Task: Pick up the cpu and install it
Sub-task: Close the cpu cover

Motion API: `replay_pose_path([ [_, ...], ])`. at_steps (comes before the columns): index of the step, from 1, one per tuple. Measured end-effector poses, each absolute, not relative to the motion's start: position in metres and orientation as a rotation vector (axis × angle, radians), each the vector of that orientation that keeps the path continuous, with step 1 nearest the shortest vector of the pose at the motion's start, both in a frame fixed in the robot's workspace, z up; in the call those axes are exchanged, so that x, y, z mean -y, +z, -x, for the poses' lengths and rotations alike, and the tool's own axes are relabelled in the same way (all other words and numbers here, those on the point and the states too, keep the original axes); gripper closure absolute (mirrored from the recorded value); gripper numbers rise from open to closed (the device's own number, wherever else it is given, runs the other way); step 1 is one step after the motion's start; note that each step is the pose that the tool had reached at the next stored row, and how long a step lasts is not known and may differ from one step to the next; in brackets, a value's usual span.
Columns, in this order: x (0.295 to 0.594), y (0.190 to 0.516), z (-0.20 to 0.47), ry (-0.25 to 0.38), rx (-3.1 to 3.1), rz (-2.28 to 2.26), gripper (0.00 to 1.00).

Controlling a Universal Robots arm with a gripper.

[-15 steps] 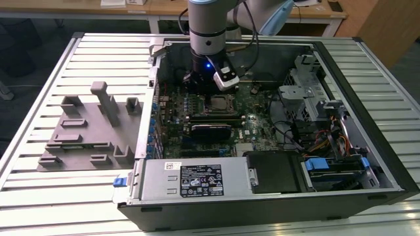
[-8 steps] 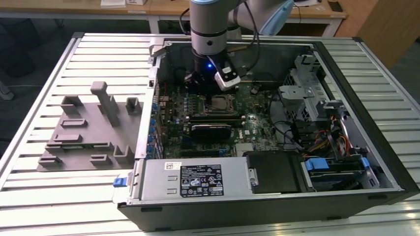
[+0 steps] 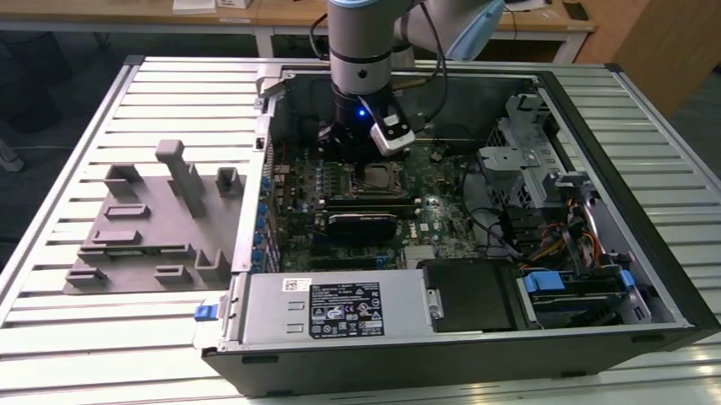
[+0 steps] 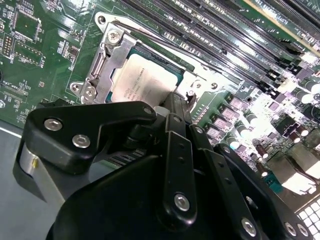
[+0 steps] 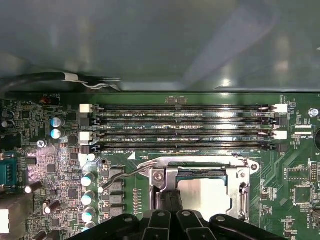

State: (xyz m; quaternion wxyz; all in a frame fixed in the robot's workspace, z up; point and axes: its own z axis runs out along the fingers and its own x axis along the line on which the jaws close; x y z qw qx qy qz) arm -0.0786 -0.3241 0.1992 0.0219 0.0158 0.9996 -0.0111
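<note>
On your worktop (image 3: 67,101) the open computer case (image 3: 451,367) lies on its side, with the motherboard (image 5: 60,170) facing up. The placing looks done. The cpu (image 4: 145,80) lies flat inside the metal socket frame (image 5: 241,185), beside the memory slots (image 5: 182,127), apparently seated. The lever (image 5: 125,176) angles away from the frame, so clamping probably remains. Your pincer (image 5: 169,200) hangs low at one edge of the cpu, closed and holding nothing.

pale silver square cpu (image 4: 144,82), lying flat in socket (image 4: 102,60)
</note>
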Motion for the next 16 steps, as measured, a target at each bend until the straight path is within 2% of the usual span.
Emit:
replay_pose_path([
  [16,0.324,0.223,0.079,-0.034,-3.097,-0.049,0.89],
])
